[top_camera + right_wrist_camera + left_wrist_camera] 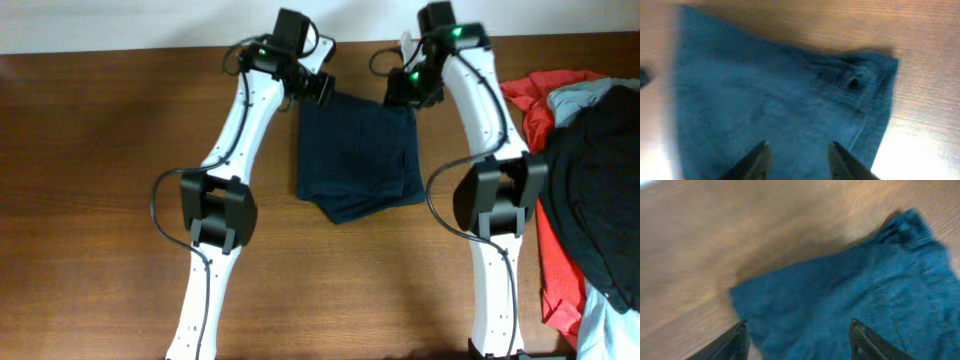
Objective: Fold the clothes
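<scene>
Shorts, plain navy, lie flat mid-table. Left gripper at their 11 o'clock corner, jaws wide, empty. Right gripper at 1 o'clock corner, jaws apart, empty.

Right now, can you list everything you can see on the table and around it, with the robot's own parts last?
shorts: one pair, dark navy, middle of the table between the two arms
red garment: one, red, right edge of the table, partly under the black garment
black garment: one, black, on top of the pile at the right edge
pale garment: at least one, light grey-blue, in the same pile
table: one, brown wood, under everything
left arm: one, white with black joints, left of the shorts
right arm: one, white with black joints, right of the shorts
left gripper: one, dark fingers, open over the shorts' far left corner
right gripper: one, dark fingers, open over the shorts' far right corner
</scene>
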Controlling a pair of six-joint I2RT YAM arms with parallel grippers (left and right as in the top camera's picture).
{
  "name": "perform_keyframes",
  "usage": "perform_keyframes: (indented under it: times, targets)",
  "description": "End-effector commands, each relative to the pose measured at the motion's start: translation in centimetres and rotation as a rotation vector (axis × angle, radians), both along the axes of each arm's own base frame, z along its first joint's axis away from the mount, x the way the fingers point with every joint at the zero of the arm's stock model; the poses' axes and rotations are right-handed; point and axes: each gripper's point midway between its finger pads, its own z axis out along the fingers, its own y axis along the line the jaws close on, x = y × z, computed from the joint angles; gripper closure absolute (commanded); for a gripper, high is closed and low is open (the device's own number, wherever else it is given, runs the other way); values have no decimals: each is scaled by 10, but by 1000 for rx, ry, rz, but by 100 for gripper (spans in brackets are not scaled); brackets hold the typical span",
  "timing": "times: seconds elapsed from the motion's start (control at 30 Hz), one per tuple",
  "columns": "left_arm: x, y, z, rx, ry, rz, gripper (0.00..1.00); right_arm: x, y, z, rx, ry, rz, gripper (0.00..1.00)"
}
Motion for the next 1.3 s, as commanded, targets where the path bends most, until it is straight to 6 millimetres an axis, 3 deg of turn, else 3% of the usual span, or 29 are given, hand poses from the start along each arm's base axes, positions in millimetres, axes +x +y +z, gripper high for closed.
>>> perform_keyframes:
  times: [0.0,0.03,0.17,0.33,0.53,0.73,0.9,1.27]
  targets:
    - [2,13,49,11,-79,35,43,-29,32,100,201,-78,65,90]
    - [1,14,44,16,-65,36,43,-39,36,105,214,-52,72,96]
    - [-3,17,30,29,-27,37,57,-73,50,97,225,93,98,96]
    - [-3,17,21,34,-13,37,75,-91,81,77,211,165,180,96]
    - [0,16,-2,42,10,37,76,-107,111,57,198,218,248,96]
    - [0,18,-37,61,63,40,76,-119,123,46,192,260,275,96]
    - [1,22,-54,70,88,45,76,-125,130,27,183,296,289,96]
    - [5,36,-61,72,100,70,76,-161,137,-35,262,485,307,96]
